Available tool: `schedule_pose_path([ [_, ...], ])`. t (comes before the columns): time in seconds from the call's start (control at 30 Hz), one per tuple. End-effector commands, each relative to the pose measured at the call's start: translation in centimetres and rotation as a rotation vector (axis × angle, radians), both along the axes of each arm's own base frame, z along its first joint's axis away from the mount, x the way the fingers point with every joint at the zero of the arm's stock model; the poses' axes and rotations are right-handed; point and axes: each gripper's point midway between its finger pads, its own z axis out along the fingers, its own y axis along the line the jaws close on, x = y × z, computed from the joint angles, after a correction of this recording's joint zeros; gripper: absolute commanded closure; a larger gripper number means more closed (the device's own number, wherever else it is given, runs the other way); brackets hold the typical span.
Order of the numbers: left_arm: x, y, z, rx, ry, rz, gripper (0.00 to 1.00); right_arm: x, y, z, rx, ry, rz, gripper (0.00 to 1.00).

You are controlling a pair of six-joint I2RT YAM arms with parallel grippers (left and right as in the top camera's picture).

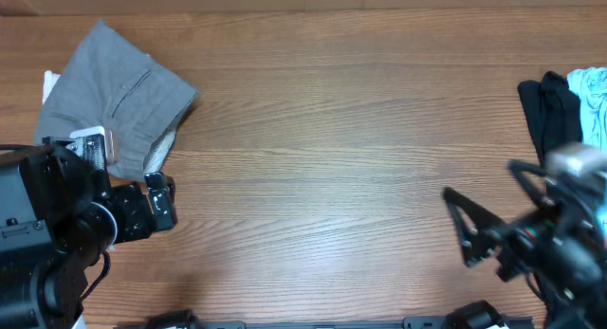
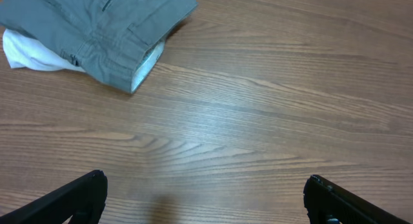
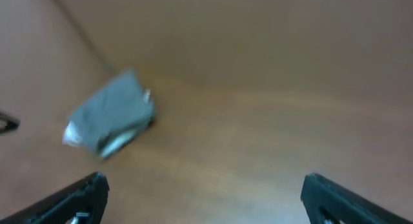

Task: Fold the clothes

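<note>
The grey shorts lie folded in a compact bundle at the far left of the table, pale lining showing at the lower edge. They also show in the left wrist view and, blurred, in the right wrist view. My left gripper is open and empty just in front of the shorts, over bare wood. My right gripper is open and empty at the near right, far from the shorts.
A white garment sticks out from under the shorts at the left. A black garment and a light blue one lie at the far right edge. The wooden table spans between them.
</note>
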Motion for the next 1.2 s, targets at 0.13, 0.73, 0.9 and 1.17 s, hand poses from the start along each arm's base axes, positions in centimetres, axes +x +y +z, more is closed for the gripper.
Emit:
schedule_pose_path([
  [0.13,0.0,0.1,0.0,-0.001,0.002,0.017,0.0,3.5,-3.0,-5.2,-0.107,-0.08,-0.168,0.0],
  [0.73,0.0,0.1,0.0,-0.001,0.002,0.017,0.0,3.6,-1.8,-25.9,-0.068,-0.012,-0.09,0.0],
  [0.9,0.0,0.1,0.0,-0.001,0.002,0.017,0.0,4.0,-2.4,-26.9,-0.058,-0.071,-0.123,0.0],
  [1.17,0.0,0.1,0.0,-0.001,0.002,0.017,0.0,5.8,-2.0,-27.8,-0.041,-0.158,-0.114,0.0],
])
